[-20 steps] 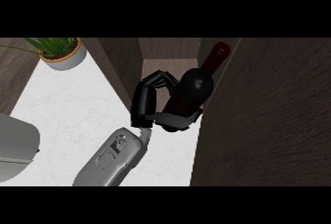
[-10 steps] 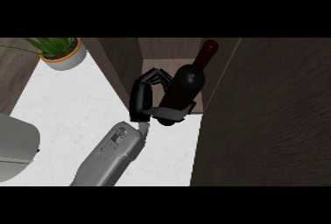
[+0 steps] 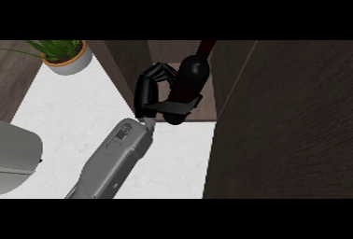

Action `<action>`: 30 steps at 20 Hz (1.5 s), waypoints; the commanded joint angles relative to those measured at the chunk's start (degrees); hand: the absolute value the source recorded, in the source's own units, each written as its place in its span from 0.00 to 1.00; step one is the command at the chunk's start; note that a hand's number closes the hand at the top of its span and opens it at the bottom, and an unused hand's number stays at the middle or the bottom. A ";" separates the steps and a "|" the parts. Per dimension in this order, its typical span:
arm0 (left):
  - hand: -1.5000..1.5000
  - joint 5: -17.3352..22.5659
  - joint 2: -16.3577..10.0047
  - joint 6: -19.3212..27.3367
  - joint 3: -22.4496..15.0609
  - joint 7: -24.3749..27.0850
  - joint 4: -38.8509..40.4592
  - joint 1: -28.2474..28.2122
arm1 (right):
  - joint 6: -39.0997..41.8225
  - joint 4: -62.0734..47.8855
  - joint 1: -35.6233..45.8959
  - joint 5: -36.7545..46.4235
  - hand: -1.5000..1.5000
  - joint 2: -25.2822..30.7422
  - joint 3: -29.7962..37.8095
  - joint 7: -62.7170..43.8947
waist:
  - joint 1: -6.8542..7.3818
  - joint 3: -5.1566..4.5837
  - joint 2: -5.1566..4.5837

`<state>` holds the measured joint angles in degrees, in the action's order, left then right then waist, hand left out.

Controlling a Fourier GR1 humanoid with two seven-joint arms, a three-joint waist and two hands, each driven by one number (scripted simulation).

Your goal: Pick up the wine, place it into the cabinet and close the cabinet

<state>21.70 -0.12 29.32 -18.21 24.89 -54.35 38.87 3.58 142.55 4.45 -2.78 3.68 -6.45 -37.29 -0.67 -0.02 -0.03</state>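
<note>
left hand was at the mouth of the cabinet, fingers curled round the far side of the wine bottle and thumb laid across its lower body: hand closed on the bottle, no gap showing. its grey forearm ran up from the near left over the white counter. the bottle leaned, neck pointing far and right into the dark of the opening, base at the near lip of the shelf floor. whether the base touched that floor, i couldn't tell. the right hand showed nowhere.

the step in hand, as i read it, was the placing, and the bottle was only at the threshold. to do it well, the bottle wanted carrying deeper, far enough that a closing door wouldn't clip it. the neck sat near the edge of the tall dark panel on the right, which i took for the open door, so the safer line ran up the middle of the opening. it wanted tipping upright before going down, base flat on the shelf, and only then the fingers let go. the risk was in the exit: a hand wrapped that far round could drag the bottle over, so it should open wide and back out to the near left.

the potted plant stood far left, well apart.
</note>
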 commanded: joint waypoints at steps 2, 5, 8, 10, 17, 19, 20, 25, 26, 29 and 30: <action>1.00 1.98 0.11 -3.58 2.52 1.52 6.54 4.31 | -0.49 5.98 1.80 -6.24 0.00 1.31 3.75 -5.00 | -0.32 0.01 -0.09; 1.00 2.86 0.10 -5.70 5.24 0.30 10.57 7.94 | 0.32 2.04 -2.20 -2.92 0.00 -1.07 1.40 2.16 | -0.37 0.03 -0.14; 1.00 2.22 0.11 -2.81 4.57 -0.66 13.68 10.98 | 0.64 6.21 -3.42 -3.47 0.00 -0.32 0.06 -1.23 | -0.60 0.02 -0.08; 1.00 2.31 0.11 -4.80 6.26 2.61 19.79 12.23 | 0.08 2.95 0.61 -4.22 0.00 0.02 1.89 -2.09 | -0.65 0.00 -0.26; 1.00 4.78 0.12 -2.44 6.91 5.70 26.87 19.35 | 0.30 5.52 -3.73 0.59 0.00 -2.61 -4.31 0.02 | -1.68 -0.01 -0.39; 1.00 2.20 -0.33 -1.86 9.34 9.34 28.80 19.54 | 0.73 6.51 -3.11 -3.79 0.00 -1.23 -1.01 -1.90 | -1.36 0.00 -0.39; 1.00 3.77 0.12 -0.51 6.82 8.79 27.15 19.47 | 0.10 1.55 1.73 -2.64 0.00 -1.07 0.41 -0.98 | -0.93 0.00 -0.32; 1.00 3.43 -1.14 -2.52 12.20 12.57 35.61 24.38 | 1.02 6.24 -2.55 -3.85 0.00 -0.91 0.30 -1.00 | -1.94 0.00 -0.60; 1.00 3.16 -1.55 -2.64 12.47 13.01 35.97 24.40 | 2.14 5.59 -5.32 -3.63 0.00 -0.91 -0.10 1.08 | -1.70 0.03 -0.52; 1.00 4.87 0.09 -0.59 12.36 15.86 38.86 25.66 | 2.78 1.69 -3.11 -4.45 0.00 -0.93 -0.33 2.51 | -3.14 0.02 -1.02; 1.00 4.14 0.10 -3.99 13.92 16.15 40.06 25.39 | 1.58 2.74 -0.90 -2.87 0.00 -1.27 -1.23 0.54 | -2.21 -0.02 -0.91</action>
<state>25.20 -0.38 26.45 -6.35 39.19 -18.06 62.63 5.25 142.05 2.56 -3.15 2.21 -7.82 -34.79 -2.70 -0.01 -0.72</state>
